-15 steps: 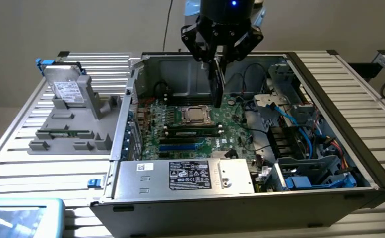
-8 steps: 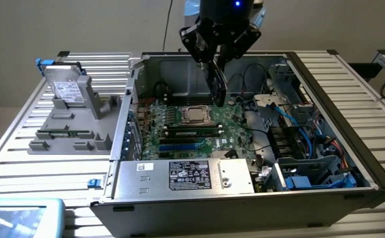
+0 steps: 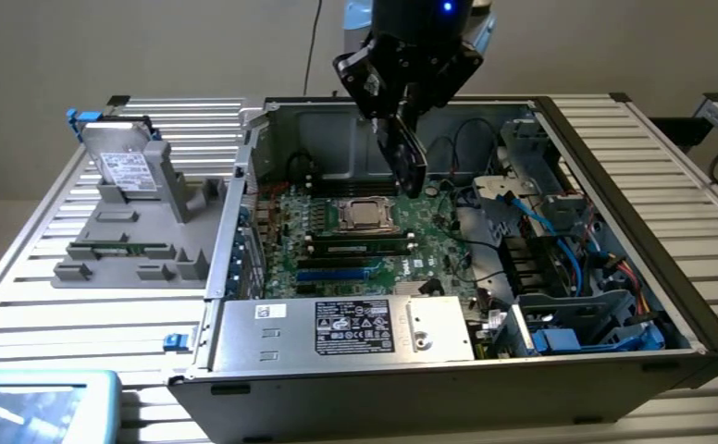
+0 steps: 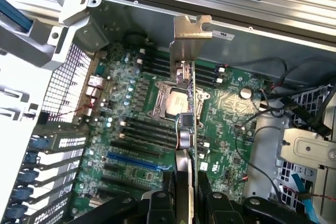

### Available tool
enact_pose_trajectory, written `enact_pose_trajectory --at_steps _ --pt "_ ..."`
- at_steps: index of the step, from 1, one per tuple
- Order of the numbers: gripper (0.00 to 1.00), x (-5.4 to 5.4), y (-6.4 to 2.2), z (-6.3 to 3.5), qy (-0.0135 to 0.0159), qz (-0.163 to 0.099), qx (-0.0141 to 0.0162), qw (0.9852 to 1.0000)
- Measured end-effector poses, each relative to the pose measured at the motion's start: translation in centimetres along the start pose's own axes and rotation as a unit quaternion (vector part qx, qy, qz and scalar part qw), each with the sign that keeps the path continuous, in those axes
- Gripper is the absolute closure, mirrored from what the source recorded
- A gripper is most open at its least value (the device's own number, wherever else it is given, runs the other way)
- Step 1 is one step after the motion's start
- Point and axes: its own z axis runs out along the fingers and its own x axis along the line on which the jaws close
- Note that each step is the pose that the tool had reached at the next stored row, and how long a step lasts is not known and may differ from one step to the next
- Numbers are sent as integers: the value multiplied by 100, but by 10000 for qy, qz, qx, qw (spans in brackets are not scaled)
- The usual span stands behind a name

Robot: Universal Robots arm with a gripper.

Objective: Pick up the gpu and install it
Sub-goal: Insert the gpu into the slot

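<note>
My gripper (image 3: 396,109) is shut on the gpu (image 3: 403,153), which hangs edge-down above the open computer case (image 3: 655,305). The card is over the green motherboard (image 3: 372,242), near the processor socket (image 3: 365,215), and clear of the board. In the wrist view the gpu (image 4: 185,129) stands edge-on between my gripper (image 4: 185,195) fingers (image 4: 212,203). Its silver end bracket (image 4: 190,38) points toward the case's rear wall. The motherboard (image 4: 131,103) lies below it, with a blue expansion slot (image 4: 134,161) to one side of the card.
A grey fixture (image 3: 137,268) at the exterior view's left holds a metal drive (image 3: 125,166) and a green memory stick (image 3: 118,250). Inside the case are the power supply (image 3: 347,328), loose cables (image 3: 483,148) and a drive cage (image 3: 569,305). A light blue tray (image 3: 38,407) lies at the front left.
</note>
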Motion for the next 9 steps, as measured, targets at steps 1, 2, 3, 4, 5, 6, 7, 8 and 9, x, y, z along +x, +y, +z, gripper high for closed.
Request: enact_pose_trajectory --at_steps 1,2,3,4,5,6,7,8,9 --pt "72 0 0 0 14 -89 0 10000" --pt "72 0 0 0 27 -177 -1 9998" --pt "72 0 0 0 41 -267 -1 9996" --pt "72 0 0 0 55 -355 -1 9994" --pt "72 0 0 0 68 -447 -2 9990" --pt "72 0 0 0 82 -536 -2 9985" --pt "72 0 0 0 96 -624 -2 9980" --pt "72 0 0 0 109 -713 -2 9974" --pt "72 0 0 0 123 -805 -3 9967"
